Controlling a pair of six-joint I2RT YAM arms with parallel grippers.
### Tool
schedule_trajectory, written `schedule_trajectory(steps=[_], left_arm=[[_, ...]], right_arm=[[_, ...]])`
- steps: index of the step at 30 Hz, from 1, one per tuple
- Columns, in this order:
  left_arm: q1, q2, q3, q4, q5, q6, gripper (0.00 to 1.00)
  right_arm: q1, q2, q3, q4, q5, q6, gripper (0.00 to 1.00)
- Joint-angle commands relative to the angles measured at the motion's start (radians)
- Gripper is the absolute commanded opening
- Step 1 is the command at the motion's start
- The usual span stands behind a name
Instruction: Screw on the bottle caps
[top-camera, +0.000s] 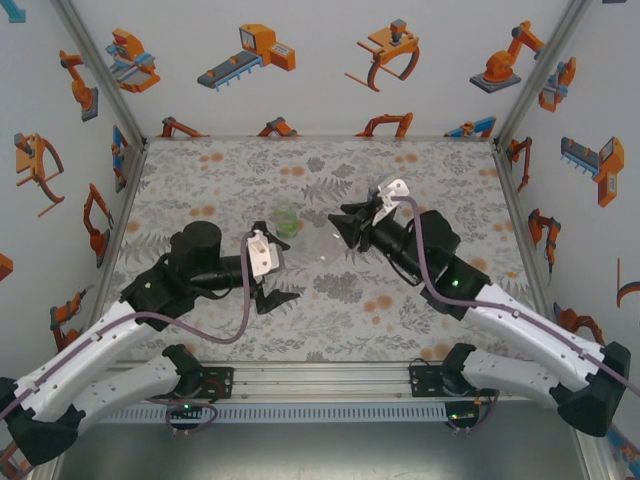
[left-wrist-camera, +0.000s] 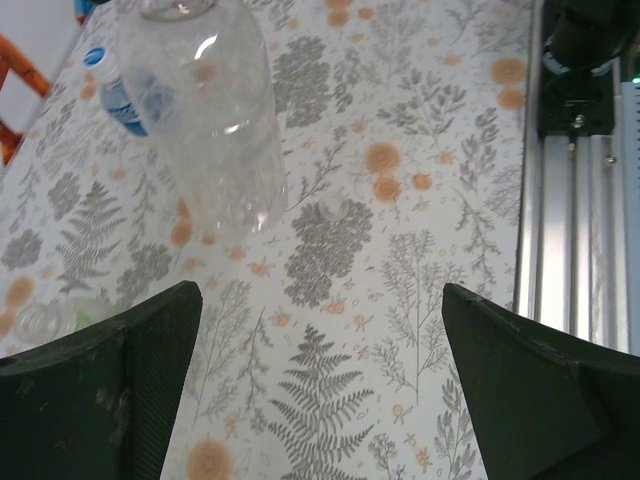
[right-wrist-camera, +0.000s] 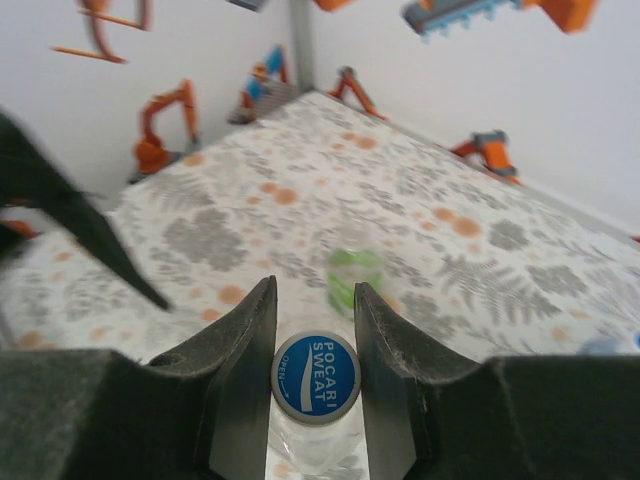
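Black jaws of my right gripper (right-wrist-camera: 314, 300) are closed on a blue bottle cap (right-wrist-camera: 316, 377) printed "POCARI SWEAT", with one finger pressed against each side of it. The cap sits on the neck of a colourless bottle (right-wrist-camera: 305, 450), whose clear body shows just beneath it. The cap's flat top faces my right wrist camera, so the bottle's long axis runs away from me, out over the floral tabletop (right-wrist-camera: 250, 200). From the left wrist, the bottle's wide lower end is held above the tabletop and its neck leaves the top of the view. It is roughly level, not upright.

My left gripper (left-wrist-camera: 320, 320) has its jaws spread wide and holds nothing. It hangs over bare tabletop, near the colourless bottle but apart from it. One dark finger (right-wrist-camera: 80, 215) of that gripper crosses the left side of the right wrist view, blurred.

From the left wrist, a small pale spot of light shows on the tabletop just beside the colourless bottle's base. A blue-labelled bottle (left-wrist-camera: 118, 95) sits just behind that bottle, partly seen through it. A green-tinted bottle (top-camera: 287, 220) shows from above as a round green shape between my two grippers, on their far side. An aluminium rail (left-wrist-camera: 575, 220) runs along the right of the left wrist view.
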Motion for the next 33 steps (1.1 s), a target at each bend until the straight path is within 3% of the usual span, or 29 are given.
schedule_trajectory(steps=[1,9,22,33], left_arm=[[0.028,-0.010,0.045,-0.075,-0.084,-0.022,0.97],[0.120,0.005,0.002,-0.060,-0.256,-0.151,0.97],[0.155,0.094,-0.034,-0.049,-0.219,-0.106,0.97],[0.156,0.129,-0.033,-0.055,-0.232,-0.084,0.97]], right_arm=[[-0.104,0.071,0.021,0.036,-0.117,0.000,0.00],[-0.295,0.348,0.126,0.154,-0.289,-0.010,0.00],[-0.428,0.727,0.338,0.241,-0.394,-0.054,0.00],[-0.457,0.830,0.385,0.182,-0.396,-0.081,0.00]])
